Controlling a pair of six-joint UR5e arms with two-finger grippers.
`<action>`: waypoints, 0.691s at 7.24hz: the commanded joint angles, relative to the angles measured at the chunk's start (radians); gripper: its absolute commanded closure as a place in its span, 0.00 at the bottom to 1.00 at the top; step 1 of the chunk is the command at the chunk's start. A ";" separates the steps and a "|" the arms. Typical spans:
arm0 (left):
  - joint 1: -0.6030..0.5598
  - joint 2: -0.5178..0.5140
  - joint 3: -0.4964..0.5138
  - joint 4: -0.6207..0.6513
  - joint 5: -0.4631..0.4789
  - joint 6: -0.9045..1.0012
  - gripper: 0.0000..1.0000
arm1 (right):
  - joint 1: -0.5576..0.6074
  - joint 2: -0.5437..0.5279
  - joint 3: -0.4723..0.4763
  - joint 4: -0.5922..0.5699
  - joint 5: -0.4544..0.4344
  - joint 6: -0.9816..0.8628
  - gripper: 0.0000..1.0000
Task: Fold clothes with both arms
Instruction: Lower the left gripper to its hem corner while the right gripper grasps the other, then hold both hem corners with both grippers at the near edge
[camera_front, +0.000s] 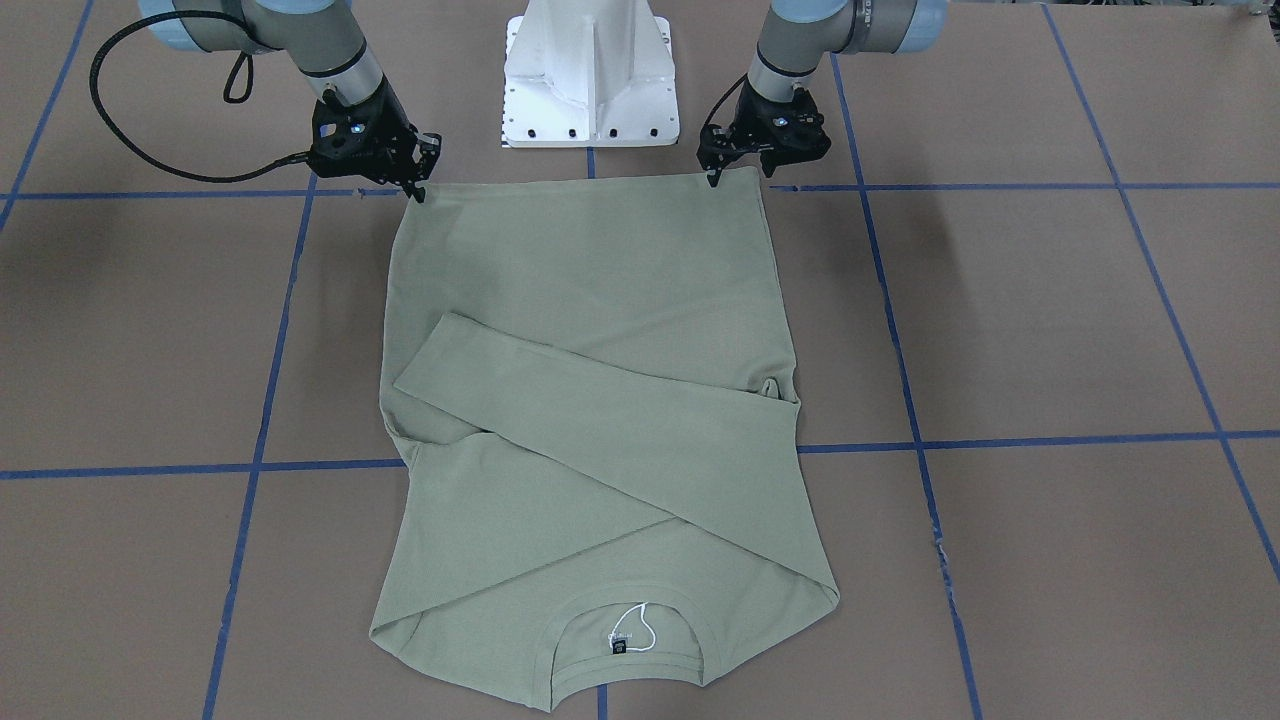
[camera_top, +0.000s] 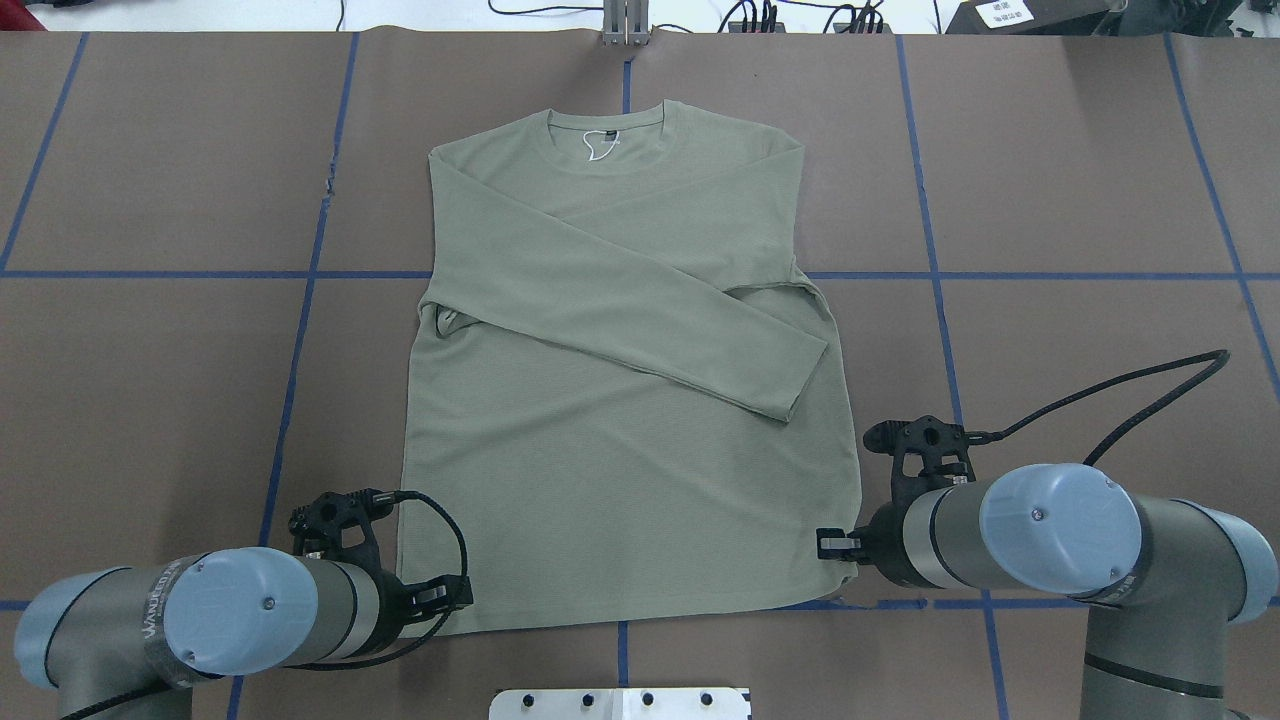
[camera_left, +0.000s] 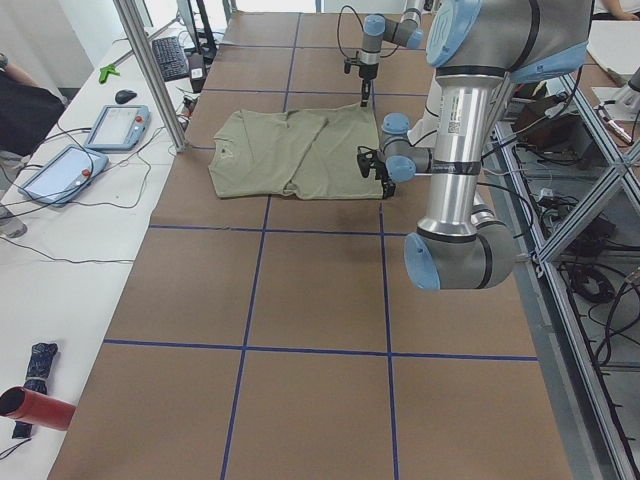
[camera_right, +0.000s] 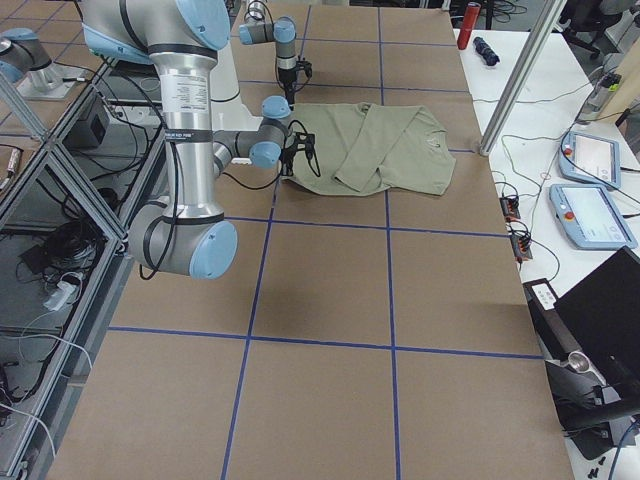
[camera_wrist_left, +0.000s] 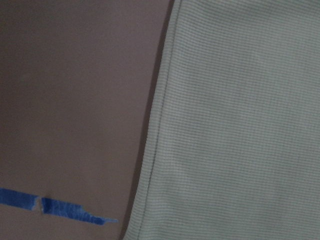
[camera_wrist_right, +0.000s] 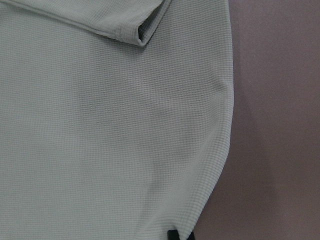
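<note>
The sage-green shirt (camera_front: 590, 300) lies flat on the brown table, collar away from the robot, with both sleeves folded across its body (camera_top: 620, 480). My left gripper (camera_front: 735, 175) (camera_top: 445, 595) is down at the hem corner on my left. Its fingers are wide open; the left wrist view shows only the shirt's side edge (camera_wrist_left: 240, 125). My right gripper (camera_front: 418, 185) (camera_top: 835, 545) sits at the other hem corner. In the right wrist view a dark fingertip (camera_wrist_right: 181, 235) rests on the cloth (camera_wrist_right: 100, 150), whose edge curves in toward it, so it looks shut on the shirt.
The white pedestal (camera_front: 590, 80) stands just behind the hem, between the arms. Blue tape lines (camera_top: 930, 275) cross the brown table. Beyond the collar end a metal post (camera_left: 150, 70) rises, with tablets (camera_left: 118, 125) on a side bench.
</note>
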 joint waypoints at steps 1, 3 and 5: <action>0.000 0.004 -0.001 0.007 0.005 -0.006 0.17 | 0.002 0.000 0.001 0.000 0.003 0.000 1.00; 0.001 -0.008 -0.010 0.076 0.005 -0.008 0.23 | 0.002 0.000 -0.001 0.000 0.005 0.000 1.00; 0.001 -0.006 -0.010 0.077 0.005 -0.008 0.26 | 0.002 0.000 -0.002 -0.002 0.005 0.000 1.00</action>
